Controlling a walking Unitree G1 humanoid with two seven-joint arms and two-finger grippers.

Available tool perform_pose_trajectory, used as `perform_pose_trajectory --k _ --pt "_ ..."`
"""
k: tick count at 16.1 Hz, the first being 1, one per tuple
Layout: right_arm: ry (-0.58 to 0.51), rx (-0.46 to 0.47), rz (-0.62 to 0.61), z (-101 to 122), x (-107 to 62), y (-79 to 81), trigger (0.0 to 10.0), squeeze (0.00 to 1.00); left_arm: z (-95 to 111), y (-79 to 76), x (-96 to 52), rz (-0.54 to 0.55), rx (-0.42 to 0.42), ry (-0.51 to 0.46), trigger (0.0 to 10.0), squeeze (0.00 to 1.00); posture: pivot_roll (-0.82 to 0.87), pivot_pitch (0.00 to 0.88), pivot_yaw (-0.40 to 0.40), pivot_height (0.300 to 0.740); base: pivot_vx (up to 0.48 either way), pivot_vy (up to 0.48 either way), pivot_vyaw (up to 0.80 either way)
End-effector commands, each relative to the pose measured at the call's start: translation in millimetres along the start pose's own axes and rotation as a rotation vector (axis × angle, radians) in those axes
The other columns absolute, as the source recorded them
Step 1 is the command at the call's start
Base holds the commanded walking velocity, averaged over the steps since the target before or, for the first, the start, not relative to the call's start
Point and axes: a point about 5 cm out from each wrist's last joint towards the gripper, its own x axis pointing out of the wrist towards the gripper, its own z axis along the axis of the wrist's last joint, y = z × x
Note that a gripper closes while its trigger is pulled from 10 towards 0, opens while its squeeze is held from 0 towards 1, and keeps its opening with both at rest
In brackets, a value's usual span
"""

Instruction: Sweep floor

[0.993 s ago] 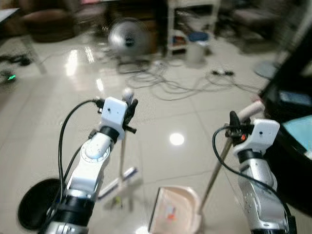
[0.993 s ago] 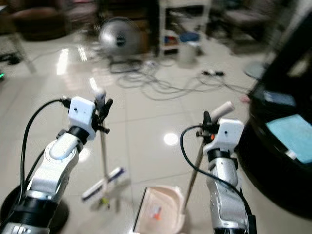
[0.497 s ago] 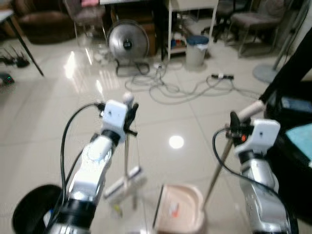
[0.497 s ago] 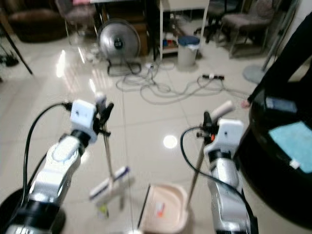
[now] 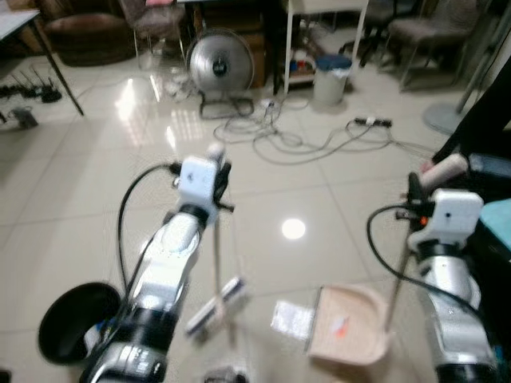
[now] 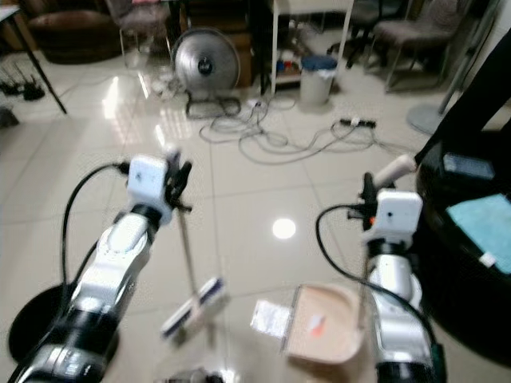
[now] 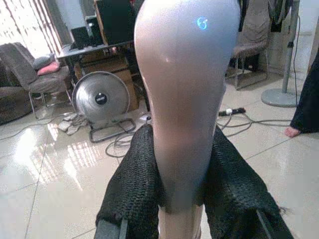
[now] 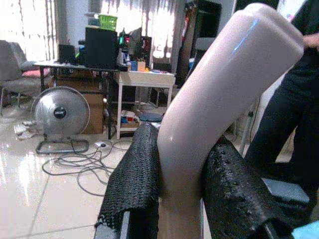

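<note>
Broom (image 5: pixel 217 263) stands near-upright, head (image 5: pixel 215 304) on floor (image 5: pixel 80 191).

Both arms raised forward, each gripper clamped on an upright handle.

We record the left arm (image 5: pixel 164 271) extended forward and upward from the lower left, elbow bent, a black cable looping beside it; the left gripper (image 5: pixel 217 177) sits at its top with the black fingers (image 7: pixel 134 184) pressed against either side of the broom handle (image 7: pixel 182 99), just below its rounded tip. We record the right arm (image 5: pixel 451 319) rising near vertical at the lower right, wrist straight, a black cable arcing off its inner side; the right gripper (image 5: pixel 415 194) has both fingers (image 8: pixel 229 189) closed against the dustpan handle (image 8: pixel 219 94), below its bent end.
</note>
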Motion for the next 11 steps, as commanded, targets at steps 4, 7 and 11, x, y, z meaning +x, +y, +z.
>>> perform_pose_trajectory --k 4,7,11 --pt "-0.044 -0.209 -0.018 -7 4.4 -25.0 10.0 0.00 23 1.9 14.3 -0.005 -0.069 -0.145 10.0 0.00 0.11 0.285 0.159 0.740 0.000 0.000 0.00" --pt "-0.107 -0.286 -0.050 -1 11.5 -42.9 10.0 0.00 23 -4.3 18.0 -0.030 -0.117 -0.170 10.0 0.00 0.12 0.329 0.186 0.740 0.000 0.000 0.00" --pt "-0.198 -0.257 -0.057 7 22.3 -34.3 10.0 0.00 21 -11.7 25.7 -0.021 -0.158 -0.169 10.0 0.00 0.13 0.364 0.211 0.740 0.000 0.000 0.00"
